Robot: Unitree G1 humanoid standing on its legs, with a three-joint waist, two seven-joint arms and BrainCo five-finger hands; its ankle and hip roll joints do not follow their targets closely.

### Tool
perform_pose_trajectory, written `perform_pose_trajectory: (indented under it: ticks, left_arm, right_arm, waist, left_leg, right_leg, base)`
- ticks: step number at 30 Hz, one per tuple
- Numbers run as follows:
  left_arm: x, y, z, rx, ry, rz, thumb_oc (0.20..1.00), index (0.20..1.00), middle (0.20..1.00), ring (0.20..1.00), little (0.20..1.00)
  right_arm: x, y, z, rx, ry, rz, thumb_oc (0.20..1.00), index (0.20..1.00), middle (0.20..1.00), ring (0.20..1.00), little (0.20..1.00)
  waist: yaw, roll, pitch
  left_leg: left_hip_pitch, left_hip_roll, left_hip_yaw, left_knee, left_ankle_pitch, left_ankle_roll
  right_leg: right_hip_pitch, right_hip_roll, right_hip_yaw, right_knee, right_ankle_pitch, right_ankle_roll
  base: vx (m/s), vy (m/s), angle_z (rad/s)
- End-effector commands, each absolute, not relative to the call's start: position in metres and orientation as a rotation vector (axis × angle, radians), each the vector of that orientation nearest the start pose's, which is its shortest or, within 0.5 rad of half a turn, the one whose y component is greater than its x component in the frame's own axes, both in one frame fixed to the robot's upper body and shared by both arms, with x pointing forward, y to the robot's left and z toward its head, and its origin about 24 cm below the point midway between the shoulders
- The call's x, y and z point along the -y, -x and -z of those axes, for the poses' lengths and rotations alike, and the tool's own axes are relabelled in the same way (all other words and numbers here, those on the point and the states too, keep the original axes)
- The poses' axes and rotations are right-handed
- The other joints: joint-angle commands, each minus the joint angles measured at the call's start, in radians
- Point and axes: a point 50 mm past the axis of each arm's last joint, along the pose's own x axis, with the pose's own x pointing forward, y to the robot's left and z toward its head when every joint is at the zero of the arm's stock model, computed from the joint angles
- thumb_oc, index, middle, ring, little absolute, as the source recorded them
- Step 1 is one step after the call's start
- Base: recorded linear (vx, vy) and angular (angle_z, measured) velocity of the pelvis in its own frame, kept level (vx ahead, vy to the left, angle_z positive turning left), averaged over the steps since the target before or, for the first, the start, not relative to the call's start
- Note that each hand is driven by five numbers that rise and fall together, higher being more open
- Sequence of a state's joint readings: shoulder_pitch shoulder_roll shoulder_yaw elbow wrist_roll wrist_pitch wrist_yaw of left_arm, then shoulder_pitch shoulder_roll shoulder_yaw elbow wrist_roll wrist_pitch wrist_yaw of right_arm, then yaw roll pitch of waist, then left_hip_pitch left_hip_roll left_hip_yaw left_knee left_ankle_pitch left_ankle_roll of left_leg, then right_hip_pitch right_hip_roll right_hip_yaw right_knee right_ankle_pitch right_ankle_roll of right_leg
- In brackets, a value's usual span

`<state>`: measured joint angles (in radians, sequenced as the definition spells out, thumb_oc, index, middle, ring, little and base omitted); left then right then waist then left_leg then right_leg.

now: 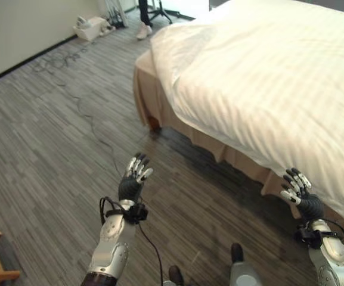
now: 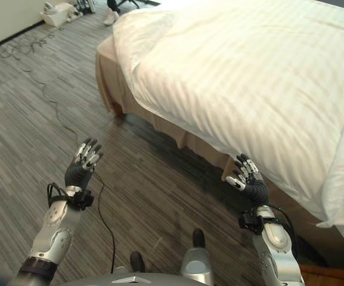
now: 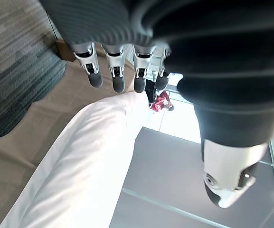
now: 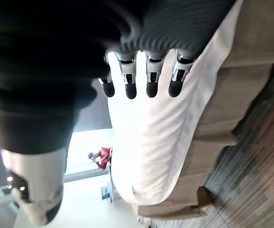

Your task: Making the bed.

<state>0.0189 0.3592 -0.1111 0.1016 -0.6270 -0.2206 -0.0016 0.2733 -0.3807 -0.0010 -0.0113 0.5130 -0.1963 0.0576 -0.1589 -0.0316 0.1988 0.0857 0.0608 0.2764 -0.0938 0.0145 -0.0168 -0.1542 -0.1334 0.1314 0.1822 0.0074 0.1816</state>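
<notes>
The bed (image 1: 160,89) stood ahead and to the right, its white duvet (image 1: 267,83) spread over the top and hanging over the near side, with a tan bed skirt (image 1: 231,156) showing beneath it down to the wood-patterned floor (image 1: 52,149). At the bed's far corner the duvet bunched into a rounded fold above the skirt.

The left robot hand (image 1: 135,176) was raised over open floor, well apart from the bed, its fingers (image 3: 117,78) straight and relaxed, holding nothing. The left wrist view showed those dark tips in a row with the duvet's edge beyond them, not touching.

The right robot hand (image 2: 246,179) was up too, just beside the bed's near edge, above the hanging duvet hem, with its fingers in front of the duvet. Its fingers (image 4: 152,81) were also spread and loose, with nothing pinched between them. Whether the tips brushed the cloth could not be told.

Far off at the top left, a person's leg and white shoe (image 1: 143,30) stood near a white box (image 1: 90,27) by the wall, with cables trailing across the floor.
</notes>
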Motion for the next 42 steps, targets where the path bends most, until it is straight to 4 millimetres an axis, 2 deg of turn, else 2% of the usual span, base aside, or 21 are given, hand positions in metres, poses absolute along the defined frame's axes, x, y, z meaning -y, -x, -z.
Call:
perform_pose_trajectory:
  ticks: [1, 4, 8, 11, 19, 23, 25, 26, 28, 29, 30, 31, 32, 33, 34, 36, 37, 39, 40, 41, 42]
  left_arm:
    - [-0.211, -0.249, -0.059, 0.164, 0.194, 0.040, 1.000, 1.000, 1.000, 1.000, 1.000]
    - [-0.212, -0.245, -0.051, 0.129, 0.192, 0.032, 1.000, 1.000, 1.000, 1.000, 1.000]
    - [-0.212, -0.237, -0.041, 0.084, 0.186, 0.043, 1.000, 1.000, 1.000, 1.000, 1.000]
    - [-0.212, -0.235, -0.040, 0.073, 0.182, 0.039, 1.000, 1.000, 1.000, 1.000, 1.000]
    - [-0.212, -0.234, -0.041, 0.069, 0.165, 0.040, 1.000, 1.000, 1.000, 1.000, 1.000]
    - [-0.209, -0.240, -0.048, 0.099, 0.144, 0.055, 1.000, 1.000, 1.000, 1.000, 1.000]
    - [-0.205, -0.246, -0.054, 0.123, 0.156, 0.066, 1.000, 1.000, 1.000, 1.000, 1.000]
    - [-0.202, -0.248, -0.056, 0.131, 0.157, 0.075, 1.000, 1.000, 1.000, 1.000, 1.000]
    - [-0.196, -0.254, -0.062, 0.153, 0.163, 0.085, 1.000, 1.000, 1.000, 1.000, 1.000]
    - [-0.196, -0.255, -0.062, 0.153, 0.163, 0.085, 1.000, 1.000, 1.000, 1.000, 1.000]
    - [-0.193, -0.257, -0.063, 0.158, 0.166, 0.096, 1.000, 1.000, 1.000, 1.000, 1.000]
    - [-0.190, -0.259, -0.064, 0.164, 0.172, 0.101, 1.000, 1.000, 1.000, 1.000, 1.000]
    - [-0.190, -0.259, -0.064, 0.164, 0.172, 0.101, 1.000, 1.000, 1.000, 1.000, 1.000]
    - [-0.186, -0.264, -0.069, 0.187, 0.185, 0.115, 1.000, 1.000, 1.000, 1.000, 1.000]
    - [-0.186, -0.264, -0.069, 0.187, 0.186, 0.115, 1.000, 1.000, 1.000, 1.000, 1.000]
    - [-0.176, -0.273, -0.075, 0.208, 0.194, 0.152, 1.000, 1.000, 1.000, 1.000, 1.000]
    - [-0.173, -0.276, -0.078, 0.221, 0.184, 0.166, 1.000, 1.000, 1.000, 1.000, 1.000]
    - [-0.172, -0.277, -0.080, 0.227, 0.179, 0.170, 1.000, 1.000, 1.000, 1.000, 1.000]
    - [-0.170, -0.277, -0.079, 0.222, 0.170, 0.188, 1.000, 1.000, 1.000, 1.000, 1.000]
    - [-0.168, -0.275, -0.079, 0.223, 0.167, 0.209, 1.000, 1.000, 1.000, 1.000, 1.000]
    - [-0.165, -0.275, -0.076, 0.204, 0.174, 0.216, 1.000, 1.000, 1.000, 1.000, 1.000]
  right_arm:
    - [0.231, -0.201, -0.039, 0.058, -0.150, -0.027, 1.000, 1.000, 1.000, 1.000, 1.000]
    - [0.214, -0.204, -0.030, -0.005, -0.136, -0.128, 1.000, 1.000, 1.000, 1.000, 1.000]
    - [0.191, -0.209, -0.033, -0.016, -0.139, -0.289, 1.000, 1.000, 1.000, 1.000, 1.000]
    - [0.178, -0.212, -0.034, -0.017, -0.168, -0.341, 1.000, 1.000, 1.000, 1.000, 1.000]
    - [0.166, -0.219, -0.043, 0.011, -0.142, -0.403, 1.000, 1.000, 1.000, 1.000, 1.000]
    - [0.160, -0.228, -0.051, 0.054, -0.091, -0.427, 1.000, 1.000, 1.000, 1.000, 1.000]
    - [0.155, -0.236, -0.059, 0.092, -0.087, -0.440, 1.000, 1.000, 1.000, 1.000, 1.000]
    - [0.153, -0.236, -0.060, 0.101, -0.092, -0.441, 1.000, 1.000, 1.000, 1.000, 1.000]
    - [0.146, -0.241, -0.063, 0.120, -0.095, -0.451, 1.000, 1.000, 1.000, 1.000, 1.000]
    - [0.146, -0.241, -0.063, 0.120, -0.095, -0.451, 1.000, 1.000, 1.000, 1.000, 1.000]
    - [0.144, -0.241, -0.064, 0.123, -0.101, -0.455, 1.000, 1.000, 1.000, 1.000, 1.000]
    - [0.143, -0.241, -0.065, 0.129, -0.112, -0.452, 1.000, 1.000, 1.000, 1.000, 1.000]
    - [0.143, -0.241, -0.065, 0.129, -0.112, -0.452, 1.000, 1.000, 1.000, 1.000, 1.000]
    - [0.149, -0.239, -0.062, 0.119, -0.129, -0.422, 1.000, 1.000, 1.000, 1.000, 1.000]
    - [0.149, -0.239, -0.062, 0.119, -0.129, -0.422, 1.000, 1.000, 1.000, 1.000, 1.000]
    - [0.157, -0.236, -0.055, 0.090, -0.110, -0.383, 1.000, 1.000, 1.000, 1.000, 1.000]
    - [0.159, -0.235, -0.055, 0.091, -0.100, -0.378, 1.000, 1.000, 1.000, 1.000, 1.000]
    - [0.162, -0.234, -0.056, 0.094, -0.095, -0.370, 1.000, 1.000, 1.000, 1.000, 1.000]
    - [0.170, -0.230, -0.054, 0.082, -0.098, -0.350, 1.000, 1.000, 1.000, 1.000, 1.000]
    - [0.178, -0.226, -0.048, 0.050, -0.100, -0.332, 1.000, 1.000, 1.000, 1.000, 1.000]
    - [0.182, -0.226, -0.044, 0.025, -0.091, -0.314, 1.000, 1.000, 1.000, 1.000, 1.000]
  waist:
    - [0.018, 0.009, -0.050]
    - [0.038, 0.002, -0.057]
    - [0.080, -0.002, -0.079]
    - [0.096, -0.001, -0.086]
    - [0.127, -0.012, -0.093]
    - [0.136, -0.016, -0.091]
    - [0.139, -0.006, -0.082]
    - [0.137, -0.002, -0.076]
    - [0.129, 0.005, -0.045]
    - [0.130, 0.005, -0.047]
    - [0.120, 0.013, -0.039]
    - [0.102, 0.022, -0.029]
    - [0.098, 0.022, -0.026]
    - [0.056, 0.028, -0.034]
    - [0.054, 0.030, -0.033]
    - [0.005, 0.025, -0.045]
    - [-0.006, 0.028, -0.047]
    - [-0.013, 0.035, -0.051]
    - [-0.023, 0.037, -0.076]
    - [-0.046, 0.053, -0.103]
    - [-0.042, 0.052, -0.110]
  left_leg:
    - [-0.047, -0.050, -0.070, 0.067, -0.031, 0.037]
    - [-0.036, -0.065, -0.084, 0.056, -0.023, 0.039]
    - [-0.028, -0.079, -0.105, 0.033, -0.014, 0.039]
    - [-0.025, -0.086, -0.120, 0.023, -0.009, 0.040]
    - [-0.026, -0.093, -0.147, 0.032, -0.020, 0.044]
    - [-0.034, -0.099, -0.150, 0.051, -0.038, 0.052]
    - [-0.036, -0.101, -0.149, 0.055, -0.047, 0.066]
    - [-0.033, -0.102, -0.154, 0.057, -0.051, 0.073]
    - [-0.017, -0.106, -0.158, 0.066, -0.066, 0.093]
    - [-0.022, -0.105, -0.157, 0.066, -0.064, 0.093]
    - [-0.009, -0.102, -0.169, 0.067, -0.068, 0.095]
    - [0.031, -0.098, -0.183, 0.058, -0.080, 0.094]
    - [0.036, -0.099, -0.187, 0.056, -0.081, 0.093]
    - [0.121, -0.096, -0.214, 0.036, -0.122, 0.071]
    - [0.122, -0.094, -0.217, 0.035, -0.121, 0.070]
    - [0.205, -0.079, -0.267, 0.020, -0.152, 0.035]
    - [0.227, -0.066, -0.277, 0.023, -0.163, 0.027]
    - [0.248, -0.057, -0.287, 0.029, -0.168, 0.021]
    - [0.262, -0.043, -0.298, 0.088, -0.156, 0.000]
    - [0.240, 0.001, -0.283, 0.259, -0.034, -0.060]
    - [0.168, 0.019, -0.273, 0.417, 0.040, -0.077]
  right_leg:
    - [0.046, 0.125, 0.009, -0.075, 0.024, -0.051]
    - [0.065, 0.133, 0.007, -0.114, 0.041, -0.058]
    - [0.112, 0.127, -0.018, -0.172, 0.045, -0.064]
    - [0.134, 0.124, -0.037, -0.189, 0.044, -0.066]
    - [0.159, 0.106, -0.066, -0.209, 0.040, -0.067]
    - [0.155, 0.094, -0.068, -0.190, 0.036, -0.058]
    - [0.104, 0.089, -0.065, -0.067, 0.026, -0.039]
    - [0.077, 0.090, -0.061, 0.006, 0.043, -0.030]
    - [-0.009, 0.082, -0.072, 0.240, 0.111, -0.015]
    - [-0.013, 0.083, -0.071, 0.238, 0.114, -0.016]
    - [-0.053, 0.094, -0.071, 0.310, 0.123, -0.023]
    - [-0.125, 0.104, -0.078, 0.315, 0.123, -0.032]
    - [-0.122, 0.102, -0.081, 0.320, 0.116, -0.032]
    - [-0.170, 0.108, -0.111, 0.134, 0.094, -0.040]
    - [-0.165, 0.108, -0.115, 0.126, 0.098, -0.041]
    - [-0.206, 0.127, -0.076, -0.120, 0.151, -0.019]
    - [-0.209, 0.120, -0.087, -0.170, 0.165, -0.016]
    - [-0.206, 0.116, -0.121, -0.182, 0.174, -0.014]
    - [-0.182, 0.112, -0.153, -0.154, 0.175, -0.028]
    - [-0.142, 0.151, -0.147, -0.127, 0.176, -0.072]
    - [-0.094, 0.161, -0.136, -0.130, 0.152, -0.096]
  base:
    - [0.04, 0.048, -0.24]
    - [0.03, 0.030, 0.32]
    - [0.05, 0.021, 0.24]
    - [0.04, 0.026, 0.32]
    - [0.04, 0.021, 0.15]
    - [0.06, 0.057, 0.00]
    - [0.04, 0.117, -0.08]
    - [0.03, 0.114, -0.09]
    - [0.04, 0.123, -0.06]
    - [0.06, 0.089, -0.04]
    - [0.23, 0.085, -0.06]
    - [0.24, 0.084, -0.02]
    - [0.67, 0.046, 0.10]
    - [0.48, -0.008, 0.54]
    - [0.65, -0.026, 0.66]
    - [0.61, -0.103, 0.57]
    - [0.52, -0.098, 0.49]
    - [0.44, -0.108, 0.79]
    - [0.93, -0.282, 1.13]
    - [0.94, -0.330, 0.78]
    - [0.77, -0.346, 0.41]
